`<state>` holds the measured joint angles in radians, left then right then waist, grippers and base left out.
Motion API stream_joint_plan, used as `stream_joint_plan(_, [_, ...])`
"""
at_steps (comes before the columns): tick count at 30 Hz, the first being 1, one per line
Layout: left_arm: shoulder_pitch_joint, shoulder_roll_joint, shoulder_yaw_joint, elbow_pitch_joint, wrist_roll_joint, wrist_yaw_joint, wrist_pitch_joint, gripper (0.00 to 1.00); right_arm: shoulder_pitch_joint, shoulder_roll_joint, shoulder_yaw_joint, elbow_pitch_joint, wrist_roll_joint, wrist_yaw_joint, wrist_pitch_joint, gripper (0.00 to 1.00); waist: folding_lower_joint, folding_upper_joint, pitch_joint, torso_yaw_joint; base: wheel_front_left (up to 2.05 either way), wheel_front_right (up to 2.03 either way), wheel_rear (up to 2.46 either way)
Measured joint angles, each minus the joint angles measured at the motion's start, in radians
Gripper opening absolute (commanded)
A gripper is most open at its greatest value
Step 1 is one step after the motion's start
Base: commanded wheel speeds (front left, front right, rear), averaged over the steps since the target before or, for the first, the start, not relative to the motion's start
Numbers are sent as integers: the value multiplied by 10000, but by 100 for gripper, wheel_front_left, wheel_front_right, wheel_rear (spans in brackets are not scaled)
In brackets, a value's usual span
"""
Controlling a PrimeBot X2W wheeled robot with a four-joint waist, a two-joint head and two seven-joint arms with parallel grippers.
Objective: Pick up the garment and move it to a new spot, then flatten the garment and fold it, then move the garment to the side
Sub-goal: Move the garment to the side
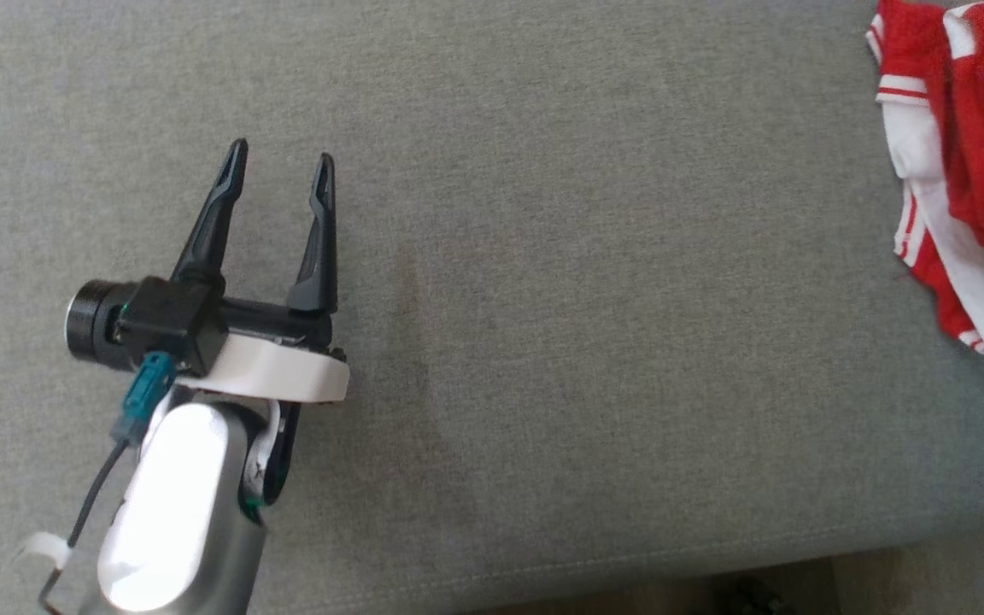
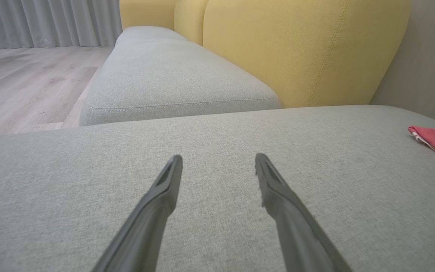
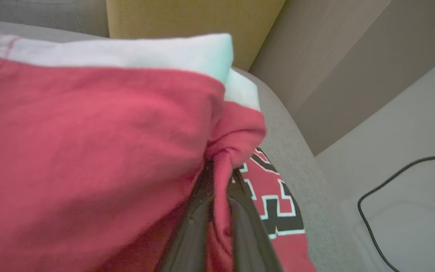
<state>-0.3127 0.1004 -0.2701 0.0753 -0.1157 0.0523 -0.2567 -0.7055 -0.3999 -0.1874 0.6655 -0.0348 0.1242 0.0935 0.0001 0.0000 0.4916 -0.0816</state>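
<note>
the left hand [image 1: 282,152] hung over the wide grey fabric sofa seat [image 1: 586,299], in the left part of the head view. its two long dark fingers were spread apart with nothing between them. in the left wrist view both fingers pointed across the bare grey cloth toward a yellow padded backrest [image 2: 296,49]. whether the tips touched the seat i cannot tell.

the red and white cloth garment [image 1: 983,128] lay crumpled on the same seat, at the upper right corner of the head view, well apart from the left hand. it had white panels with thin red stripes at the edges.

the right hand [image 3: 222,177] was pressed together on a fold of the red cloth, pinching it, and the cloth bunched up just above the fingertips. a print in black and white showed beside the fingers, too cut off to read. beyond the seat edge a thin black cable [image 3: 372,211] lay on a pale surface [image 3: 410,151].

in the left wrist view a light wooden floor [image 2: 21,83] and grey curtains [image 2: 43,22] were behind a second grey cushion [image 2: 172,83].
</note>
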Motion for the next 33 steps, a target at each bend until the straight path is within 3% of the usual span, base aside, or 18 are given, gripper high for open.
stream_joint_plan(1, [-27, -17, 15, -2, 0, -8, 0, 100, -129, 115, -263, 318, -307, 0, -274, 35, 1, 0, 68, 32, 0, 0, 0])
stream_joint_plan(2, [-28, -21, 25, 0, 0, -8, 0, 100, -199, 155, -368, 500, -433, 0, -418, 61, 1, 0, 83, 42, 0, 0, 0])
stream_joint_plan(3, [-28, -23, 40, 0, 0, -10, 0, 100, -256, 201, -514, 646, -552, 0, -560, 100, 1, 0, 84, 43, 0, 0, 0])
stream_joint_plan(8, [-25, -21, 182, 59, 0, -84, 0, 100, -326, 564, -1057, 1091, -901, 0, -1271, 100, -1, 0, -101, -19, 0, 0, 0])
stream_joint_plan(13, [95, -42, 224, 242, 0, -84, 0, 100, -133, 1292, -1126, 662, -773, 0, -2311, 100, -1, 0, -597, -139, 0, 0, 0])
stream_joint_plan(21, [1024, -58, 238, 403, 0, -81, 0, 100, 2385, 2727, -180, -2240, 295, 0, -2579, 100, -2, 0, -1697, -255, 0, 0, 0])
stream_joint_plan(28, [1409, -61, 274, 431, -21, 10, 0, 100, 4195, 3204, 1034, -4684, 903, 0, -2008, 100, -2, 0, -2339, 4, 0, 0, 0])
stream_joint_plan(33, [1677, -48, 313, 451, -21, 21, 2, 100, 4833, 3308, 1714, -5791, 1152, 0, -1576, 100, -2, 0, -2665, 510, 0, 0, 0])
